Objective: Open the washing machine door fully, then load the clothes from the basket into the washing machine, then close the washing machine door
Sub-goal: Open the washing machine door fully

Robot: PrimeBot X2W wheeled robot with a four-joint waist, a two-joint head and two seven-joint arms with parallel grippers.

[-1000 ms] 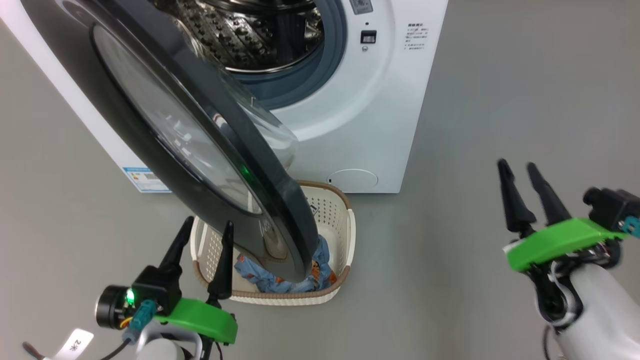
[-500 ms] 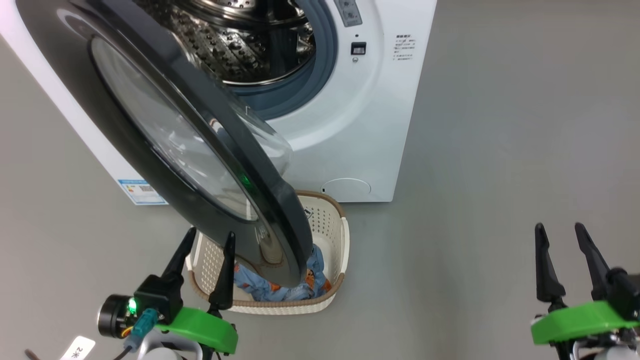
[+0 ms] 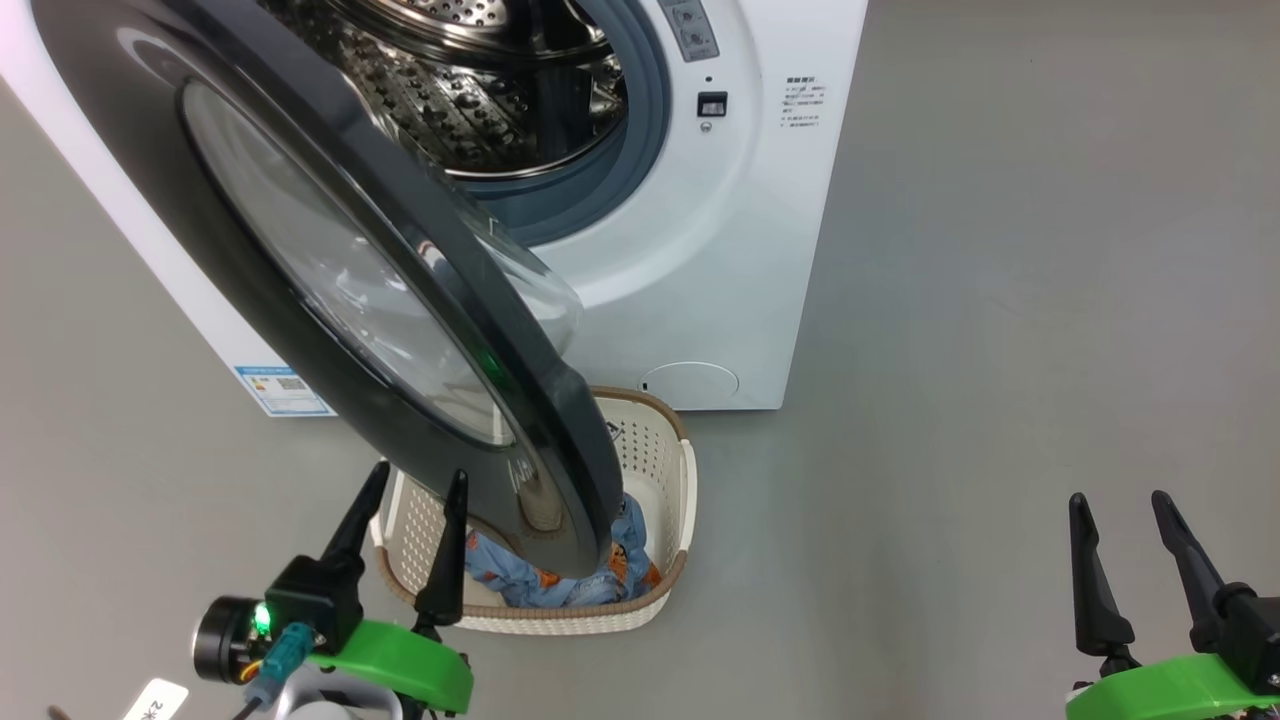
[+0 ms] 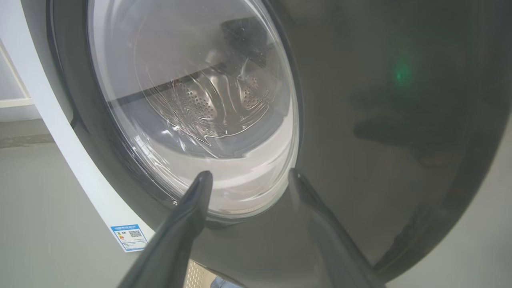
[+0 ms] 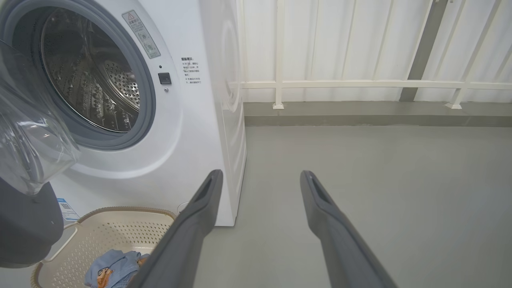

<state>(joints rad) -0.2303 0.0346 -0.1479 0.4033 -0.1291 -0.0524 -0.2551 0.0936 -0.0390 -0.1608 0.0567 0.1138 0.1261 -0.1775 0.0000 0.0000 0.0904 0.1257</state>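
Leftmost in the head view, a blue label [image 3: 285,388] sits on the lower corner of the washing machine [image 3: 720,250], its right edge cut off by the washing machine door [image 3: 330,270]. The left gripper [image 3: 420,470] hangs at the near left with its jaws fully open and empty. Its fingertips lie over the left end of the basket [image 3: 680,470].

The left wrist view looks from behind along the left gripper [image 4: 250,173]. It points at the outer face of the washing machine door [image 4: 360,120], close to the lower edge of the glass. Whether the fingers touch the door cannot be told. The blue label [image 4: 130,237] shows beyond them.

The door stands swung out. Its black rim overhangs the basket and hides the middle of it and much of the clothes [image 3: 625,530], which lie inside on the bottom.

The right wrist view sees past the door. There the basket [image 5: 120,228] stands on the floor just in front of the washing machine [image 5: 192,140]. The clothes [image 5: 112,268] are bunched at its near end, partly hidden behind a finger. The steel drum [image 5: 92,88] is open to view, and a white railing [image 5: 360,84] runs along the far side.

Far right, the right gripper [image 3: 1118,497] is over bare floor [image 3: 1000,300], well apart from the machine. Its jaws are fully open and empty, and its green mount is cut off by the picture's edge. In its own view the right gripper [image 5: 261,172] points at the floor beside the machine.
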